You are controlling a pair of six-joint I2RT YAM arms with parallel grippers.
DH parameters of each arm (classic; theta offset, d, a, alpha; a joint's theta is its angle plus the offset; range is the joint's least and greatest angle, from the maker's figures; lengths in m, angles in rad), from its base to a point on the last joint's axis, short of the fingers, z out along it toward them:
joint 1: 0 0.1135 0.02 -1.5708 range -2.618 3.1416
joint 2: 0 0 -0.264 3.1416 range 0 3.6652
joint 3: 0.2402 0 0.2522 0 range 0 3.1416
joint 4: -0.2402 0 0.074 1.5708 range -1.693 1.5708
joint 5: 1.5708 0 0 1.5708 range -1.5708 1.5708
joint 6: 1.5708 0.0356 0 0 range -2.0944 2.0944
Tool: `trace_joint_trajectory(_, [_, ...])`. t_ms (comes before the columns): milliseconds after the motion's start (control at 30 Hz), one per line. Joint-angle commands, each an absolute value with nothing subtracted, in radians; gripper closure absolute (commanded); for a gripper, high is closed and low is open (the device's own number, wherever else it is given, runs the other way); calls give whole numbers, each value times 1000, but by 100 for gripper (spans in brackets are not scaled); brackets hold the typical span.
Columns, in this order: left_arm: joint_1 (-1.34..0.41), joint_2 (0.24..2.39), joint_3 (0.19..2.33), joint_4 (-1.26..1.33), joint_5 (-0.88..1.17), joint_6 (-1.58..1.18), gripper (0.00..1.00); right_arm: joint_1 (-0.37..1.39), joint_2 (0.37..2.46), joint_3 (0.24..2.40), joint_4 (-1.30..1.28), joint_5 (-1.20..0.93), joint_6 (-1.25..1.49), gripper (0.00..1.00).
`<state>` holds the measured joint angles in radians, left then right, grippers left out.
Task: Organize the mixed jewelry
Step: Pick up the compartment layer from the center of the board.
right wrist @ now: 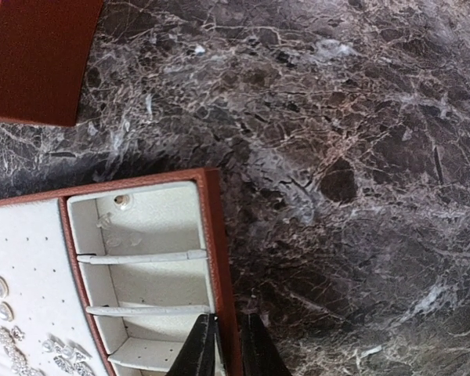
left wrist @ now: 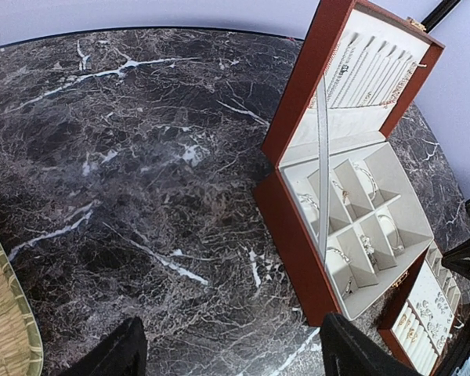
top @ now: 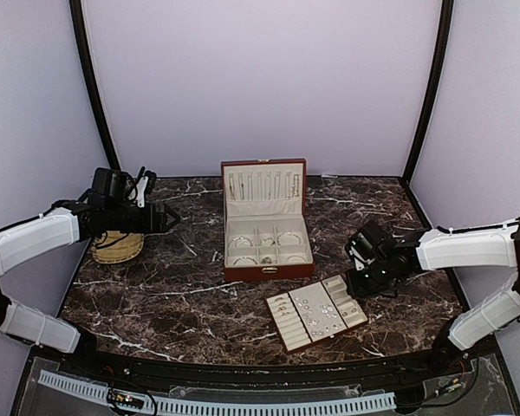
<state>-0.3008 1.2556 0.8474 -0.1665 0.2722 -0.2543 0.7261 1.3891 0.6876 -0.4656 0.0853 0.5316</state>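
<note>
Top: jewelry (top: 316,310) is laid on tray (top: 288,340), just front-right of box (top: 269,270); more is seen in box cells. Left jaws are held well left of box; right jaws front-right of it, at tray's end.

L wrist: left jaws are spread wide, nothing betw. them.

R wrist: right jaws are set nearly closed astride rim of tray (right wrist: 222,251); a firm pinch can't be told. Risk: if tray is pulled by that thin rim, it may be tilted & loose pcs spilled, or rim slipped.

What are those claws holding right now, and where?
The right gripper straddles the tray by its red-brown side wall, apparently pinching it; firmness cannot be told. The left gripper is open, empty.
</note>
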Motion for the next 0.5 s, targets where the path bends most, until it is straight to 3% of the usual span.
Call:
trace_joint_trajectory(0, [-296, 1253, 844, -164, 283, -253, 21, 735, 1400, 698, -451, 110, 523, 86])
trace_joint_trajectory(467, [-296, 1256, 845, -167, 290, -253, 21, 735, 1417, 676, -439, 116, 513, 89])
